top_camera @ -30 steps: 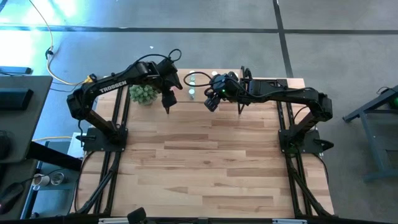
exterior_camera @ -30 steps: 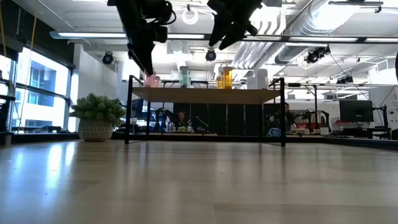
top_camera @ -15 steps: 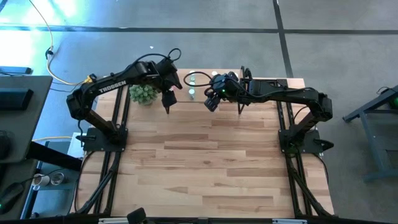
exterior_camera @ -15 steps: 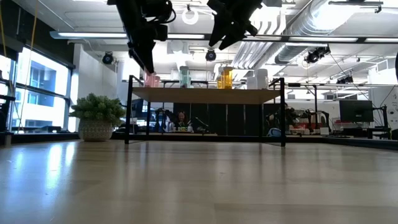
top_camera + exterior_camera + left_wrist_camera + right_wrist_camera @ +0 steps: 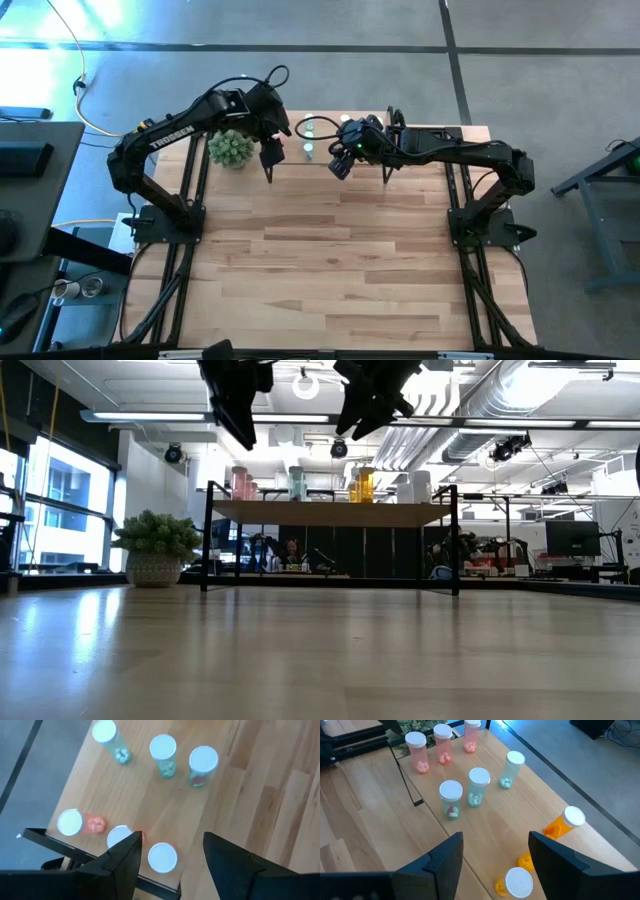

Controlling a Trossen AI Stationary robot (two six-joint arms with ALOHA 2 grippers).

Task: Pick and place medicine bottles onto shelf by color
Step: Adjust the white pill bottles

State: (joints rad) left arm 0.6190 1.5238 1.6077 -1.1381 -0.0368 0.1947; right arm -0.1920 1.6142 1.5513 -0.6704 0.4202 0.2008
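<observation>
The shelf [image 5: 330,512] stands at the table's far edge. On its top stand three pink bottles [image 5: 70,822], three green bottles [image 5: 163,751], orange bottles [image 5: 563,823] and white ones [image 5: 420,485], all on their bases with white caps up. My left gripper [image 5: 172,865] is open and empty, high above the pink bottles [image 5: 242,483]; it also shows in the high view [image 5: 270,165]. My right gripper [image 5: 495,865] is open and empty, above the shelf between the green bottles [image 5: 479,785] and the orange ones; it also shows in the high view [image 5: 338,165].
A potted green plant [image 5: 230,150] stands at the far left, beside the shelf's left legs [image 5: 208,535]. The wooden tabletop [image 5: 330,260] stretches toward the near edge. People and desks show in the room behind the shelf [image 5: 290,555].
My left gripper has gone up, away from the pink bottles on the shelf's left end. The bottles stand as before.
</observation>
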